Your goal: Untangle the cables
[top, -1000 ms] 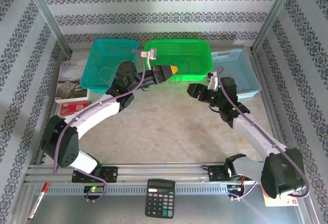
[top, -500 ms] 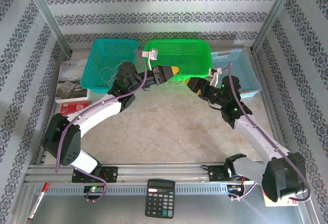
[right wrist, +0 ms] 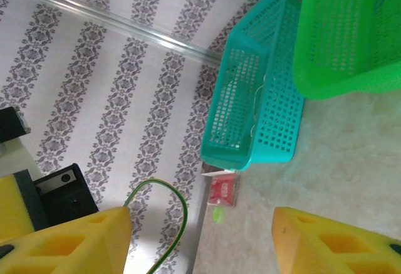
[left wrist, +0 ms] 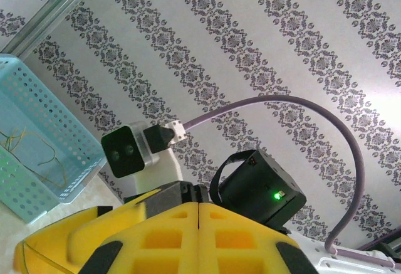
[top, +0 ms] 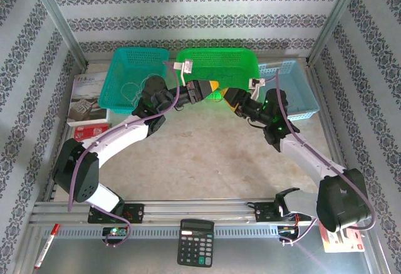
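Swung left since a second ago, the right gripper (top: 227, 94) sits just beside the left gripper (top: 213, 86) at the green basket's (top: 219, 57) front rim. A thin yellow-green cable (right wrist: 153, 182) loops between its wide-apart fingers; more cables (top: 129, 90) lie in the teal basket (top: 119, 61). Meanwhile the left gripper is closed. A blue basket (top: 301, 108) stands to the right. Bare bench (top: 207, 155) lies open nearer the bases.

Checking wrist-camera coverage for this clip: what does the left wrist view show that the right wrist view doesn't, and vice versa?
Left wrist: the left tool shut, the right arm's wrist camera, a pale blue basket holding thin yellow wires. Right wrist: the right tool open, a green-yellow wire looping in its gap, a teal basket beside a green basket. Both: patterned wallpaper and the table.
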Tool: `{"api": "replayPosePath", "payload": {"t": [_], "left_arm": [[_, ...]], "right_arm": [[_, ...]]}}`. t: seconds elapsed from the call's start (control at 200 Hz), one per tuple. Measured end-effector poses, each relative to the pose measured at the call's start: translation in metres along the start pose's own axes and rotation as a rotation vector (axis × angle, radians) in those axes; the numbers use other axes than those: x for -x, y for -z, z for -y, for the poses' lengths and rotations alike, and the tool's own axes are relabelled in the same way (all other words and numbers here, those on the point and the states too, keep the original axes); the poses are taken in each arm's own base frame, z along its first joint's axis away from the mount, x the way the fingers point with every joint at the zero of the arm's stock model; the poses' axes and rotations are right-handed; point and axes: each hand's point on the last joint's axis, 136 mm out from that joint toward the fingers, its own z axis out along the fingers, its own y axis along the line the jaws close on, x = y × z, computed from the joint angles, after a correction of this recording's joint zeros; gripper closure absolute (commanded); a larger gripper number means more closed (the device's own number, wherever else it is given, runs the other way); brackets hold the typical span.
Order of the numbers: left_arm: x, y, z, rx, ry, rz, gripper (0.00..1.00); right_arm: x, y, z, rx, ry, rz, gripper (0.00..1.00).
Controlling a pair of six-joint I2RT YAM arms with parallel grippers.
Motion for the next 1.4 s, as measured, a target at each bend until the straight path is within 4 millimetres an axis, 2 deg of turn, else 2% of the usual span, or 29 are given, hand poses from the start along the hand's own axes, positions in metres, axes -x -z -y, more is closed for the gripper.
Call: {"api": "replayPosePath", "payload": {"t": [0.1,0.3,0.5,0.615,0.759,0.884,0.964,1.079,1.154,1.244,1.329,1.404], "left_arm": [[-0.001,0.0,-0.001,0.001,0.001,-0.002,1.0],[-0.002,-0.002,-0.004,0.002,0.004,-0.006,1.0],[-0.002,-0.002,-0.004,0.002,0.0,-0.005,1.0],[0.0,0.001,-0.004,0.007,-0.009,0.003,1.0],[0.008,0.019,-0.009,0.038,-0.022,0.036,1.0],[0.008,0.034,-0.029,0.098,0.002,0.046,1.0],[0.001,0.038,-0.039,0.123,0.021,0.038,1.0],[-0.009,0.041,-0.05,0.151,0.042,0.022,0.69],[-0.005,0.045,-0.05,0.157,0.027,0.039,0.42],[0.004,0.05,-0.044,0.158,0.004,0.064,0.16],[0.009,0.055,-0.038,0.162,-0.027,0.077,0.01],[0.012,0.06,-0.035,0.179,-0.045,0.086,0.0]], "right_arm": [[-0.005,-0.008,-0.006,0.022,-0.009,-0.022,0.5],[-0.008,-0.015,-0.015,0.066,-0.017,-0.042,1.0],[0.002,-0.01,-0.014,0.076,-0.011,-0.021,1.0],[0.021,0.007,0.012,0.019,-0.027,0.04,1.0],[0.042,0.034,0.055,-0.114,-0.04,0.117,1.0],[0.045,0.049,0.058,-0.162,0.022,0.135,1.0],[0.047,0.054,0.059,-0.184,0.049,0.143,1.0],[0.053,0.058,0.066,-0.237,0.064,0.162,1.0],[0.069,0.067,0.082,-0.32,0.056,0.221,1.0],[0.089,0.079,0.097,-0.41,0.053,0.293,1.0],[0.111,0.091,0.104,-0.483,0.067,0.369,1.0],[0.132,0.103,0.107,-0.539,0.081,0.439,1.0]]}}
